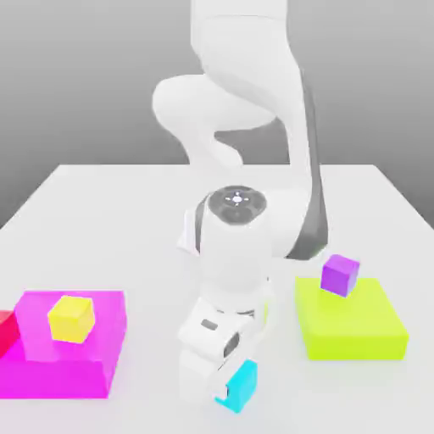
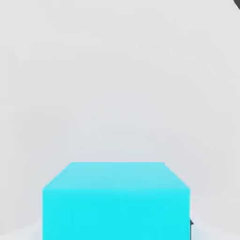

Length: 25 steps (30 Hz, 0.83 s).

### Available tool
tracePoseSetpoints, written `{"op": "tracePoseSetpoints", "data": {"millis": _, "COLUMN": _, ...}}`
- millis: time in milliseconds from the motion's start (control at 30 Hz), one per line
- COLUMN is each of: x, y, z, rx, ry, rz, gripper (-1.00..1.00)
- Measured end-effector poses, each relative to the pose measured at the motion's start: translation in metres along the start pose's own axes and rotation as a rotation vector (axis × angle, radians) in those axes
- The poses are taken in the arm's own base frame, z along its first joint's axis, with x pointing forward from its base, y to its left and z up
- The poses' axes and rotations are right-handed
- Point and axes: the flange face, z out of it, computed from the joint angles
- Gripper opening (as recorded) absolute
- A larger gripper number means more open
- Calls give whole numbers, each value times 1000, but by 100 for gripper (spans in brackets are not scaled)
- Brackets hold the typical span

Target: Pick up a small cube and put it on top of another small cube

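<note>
In the lower middle of the exterior view, the cyan cube (image 1: 240, 386) sits at the fingers (image 1: 222, 393), which are closed on it; in the hand view it lies squarely between them. The coming move likely turns on where the second small cube is: the purple cube (image 1: 340, 275) rests on the green block (image 1: 350, 319) at centre right of the frame, the yellow cube (image 1: 71, 319) on the magenta block (image 1: 63, 375) at lower left. Which one is meant, I cannot tell.
</note>
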Motion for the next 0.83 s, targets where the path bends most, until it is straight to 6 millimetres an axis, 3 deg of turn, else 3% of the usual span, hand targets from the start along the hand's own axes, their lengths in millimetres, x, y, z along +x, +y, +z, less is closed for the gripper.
{"op": "tracePoseSetpoints", "data": {"millis": 100, "x": 0, "y": 5, "z": -31, "rx": 2, "ry": -1, "rz": 23, "gripper": -100}}
{"op": "tracePoseSetpoints", "data": {"millis": 133, "x": 2, "y": 22, "z": -39, "rx": 1, "ry": -1, "rz": 91, "gripper": -100}}
{"op": "tracePoseSetpoints", "data": {"millis": 233, "x": 6, "y": 86, "z": -63, "rx": 1, "ry": 0, "rz": 340, "gripper": -100}}
{"op": "tracePoseSetpoints", "data": {"millis": 333, "x": -4, "y": 159, "z": -88, "rx": 1, "ry": 0, "rz": 614, "gripper": -100}}
{"op": "tracePoseSetpoints", "data": {"millis": 467, "x": -44, "y": 262, "z": -126, "rx": 3, "ry": 1, "rz": 999, "gripper": -100}}
{"op": "tracePoseSetpoints", "data": {"millis": 567, "x": -86, "y": 325, "z": -153, "rx": 6, "ry": 1, "rz": 1265, "gripper": -100}}
{"op": "tracePoseSetpoints", "data": {"millis": 633, "x": -87, "y": 331, "z": -138, "rx": 8, "ry": 0, "rz": 1303, "gripper": -100}}
{"op": "tracePoseSetpoints", "data": {"millis": 700, "x": -88, "y": 332, "z": -110, "rx": 7, "ry": 0, "rz": 1312, "gripper": -100}}
{"op": "tracePoseSetpoints", "data": {"millis": 733, "x": -88, "y": 333, "z": -101, "rx": 6, "ry": 0, "rz": 1314, "gripper": 100}}
{"op": "tracePoseSetpoints", "data": {"millis": 833, "x": -88, "y": 333, "z": -101, "rx": 6, "ry": 0, "rz": 1314, "gripper": 100}}
